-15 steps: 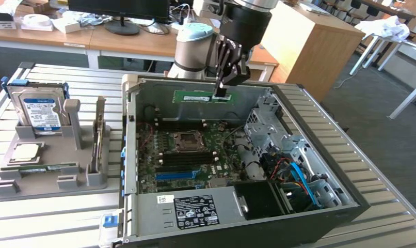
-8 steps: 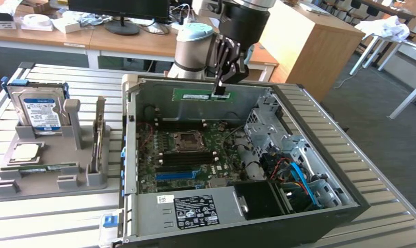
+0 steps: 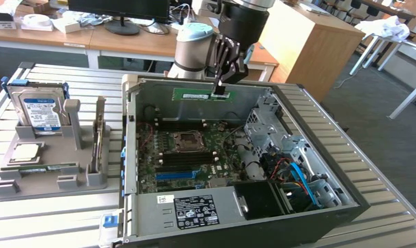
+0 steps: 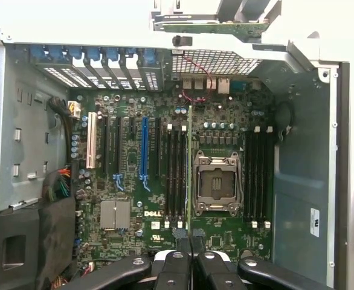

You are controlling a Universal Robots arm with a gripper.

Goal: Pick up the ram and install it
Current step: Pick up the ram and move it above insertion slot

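The ram (image 3: 197, 95), a long green stick, hangs level above the open computer case, near its far wall. My gripper (image 3: 221, 92) is shut on one end of it. In the wrist view the ram (image 4: 190, 163) shows edge-on as a thin line running out from between the black fingers (image 4: 178, 261) of the gripper (image 4: 191, 244). It hangs over the motherboard (image 4: 135, 199), beside the black memory slots (image 4: 176, 175) next to the CPU socket (image 4: 216, 181). It is well above the board and touches nothing.
A grey holder (image 3: 49, 181) on the exterior view's left carries a second green stick (image 3: 39, 168), a square silver chip (image 3: 26, 151) and a hard drive (image 3: 39, 111). The case walls (image 3: 129, 155), drive cage (image 3: 270, 129) and cables (image 3: 290, 173) surround the board.
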